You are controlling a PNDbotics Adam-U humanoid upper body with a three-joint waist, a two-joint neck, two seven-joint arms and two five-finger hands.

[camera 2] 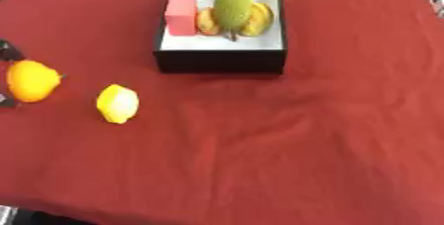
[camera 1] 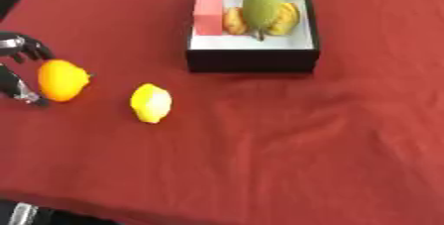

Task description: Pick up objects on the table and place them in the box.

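**Fruit at our left hand, two pieces to go**

Fruit is what we are after at this step. Our left hand (camera 1: 19,68) sits at the table's left edge with its fingers spread open beside the orange fruit (camera 1: 62,80), dark fingers above and a thumb below it, touching or nearly so; we judge the grasp is still to be made. The fruit is round, deep orange, with a small nub on the side away from the palm. Just beyond it, further from the hand, lies the lemon (camera 1: 151,102), pale yellow and oval, on the red cloth (camera 1: 286,149). Well off, up and across from the hand, stands the black box (camera 1: 251,60), already holding a pink block (camera 1: 208,16), a green fruit (camera 1: 261,6) and yellowish pieces. Next we must grasp, lift and carry toward that box. Our right hand is only just in sight, at the top right corner of the right eye's view.
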